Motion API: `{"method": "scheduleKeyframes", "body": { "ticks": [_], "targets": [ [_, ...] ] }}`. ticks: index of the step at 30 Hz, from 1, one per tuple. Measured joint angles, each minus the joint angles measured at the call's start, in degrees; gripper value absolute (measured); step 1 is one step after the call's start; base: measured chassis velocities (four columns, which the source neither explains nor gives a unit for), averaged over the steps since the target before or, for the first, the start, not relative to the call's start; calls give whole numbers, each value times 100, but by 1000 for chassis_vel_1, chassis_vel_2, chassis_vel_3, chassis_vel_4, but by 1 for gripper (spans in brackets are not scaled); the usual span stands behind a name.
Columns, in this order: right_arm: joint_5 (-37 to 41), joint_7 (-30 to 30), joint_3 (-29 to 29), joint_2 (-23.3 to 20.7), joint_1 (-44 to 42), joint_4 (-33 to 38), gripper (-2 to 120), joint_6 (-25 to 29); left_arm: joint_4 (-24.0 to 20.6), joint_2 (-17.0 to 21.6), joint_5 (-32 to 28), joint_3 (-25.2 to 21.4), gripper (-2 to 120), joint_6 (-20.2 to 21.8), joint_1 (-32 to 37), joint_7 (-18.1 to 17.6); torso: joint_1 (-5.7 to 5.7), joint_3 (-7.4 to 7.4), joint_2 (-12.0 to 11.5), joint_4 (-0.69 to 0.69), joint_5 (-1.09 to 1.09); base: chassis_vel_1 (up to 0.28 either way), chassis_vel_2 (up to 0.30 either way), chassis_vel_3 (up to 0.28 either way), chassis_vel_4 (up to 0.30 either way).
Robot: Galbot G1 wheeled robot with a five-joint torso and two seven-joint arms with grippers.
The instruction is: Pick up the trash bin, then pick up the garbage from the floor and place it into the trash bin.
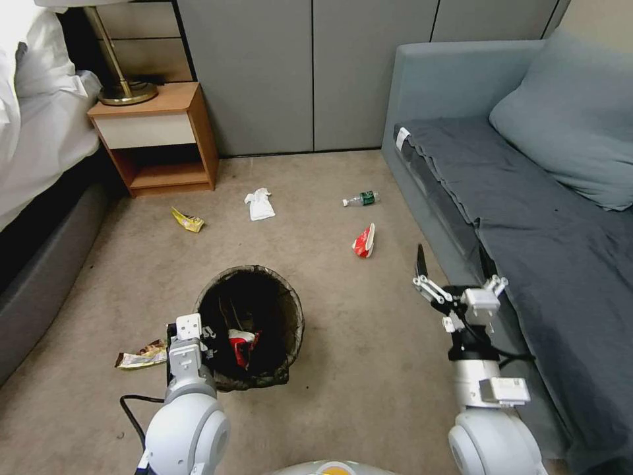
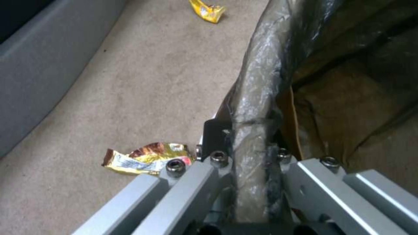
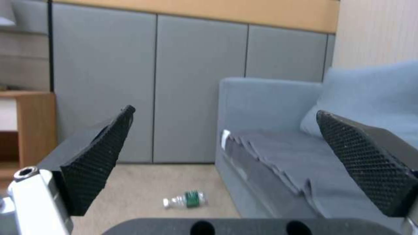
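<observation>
Your left claw [image 2: 250,153] is clamped on the near rim of the trash bin [image 1: 250,326], one finger outside the wall and one inside, with the dark bag liner pinched between them. In the head view that left claw [image 1: 198,346] sits at the bin's near-left edge, and the bin stands upright on the carpet with a red wrapper [image 1: 242,346] already lying inside it.

Just beside the bin, on its left, you have a gold and brown wrapper [image 1: 142,356] on the floor; the left wrist view shows the same wrapper [image 2: 148,158] close to the claw's outer finger. Farther out toward the nightstand [image 1: 155,138] lies a yellow wrapper [image 1: 188,220], also seen in the left wrist view [image 2: 208,10].

Your right claw [image 1: 455,274] hangs in the air next to the sofa [image 1: 428,86], well apart from the bin, and its two black textured pads [image 3: 96,160] are spread wide with nothing between them. Beyond it on the carpet you can see a red and white wrapper [image 1: 364,241], a small clear bottle with a green label [image 1: 361,198], and a crumpled white tissue [image 1: 259,204]. The right wrist view shows that bottle [image 3: 185,199] lying on its side near the sofa's base.
</observation>
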Motion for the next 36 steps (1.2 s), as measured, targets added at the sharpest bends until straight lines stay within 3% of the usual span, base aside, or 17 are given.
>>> {"method": "scheduleKeyframes", "body": {
  "ticks": [9, 36],
  "targets": [
    [84, -6, -8, 55, -3, -356, 100, 131, -55, 6, 0, 1, 0, 0, 25, 0, 0, 0, 0, 0, 0, 0, 0, 0, 0],
    [26, -247, -68, 108, 49, -439, 100, 272, -100, -20, 12, 23, 0, 8, 9, -6, 0, 0, 0, 0, 0, -26, 25, 29, -28]
  ]
}}
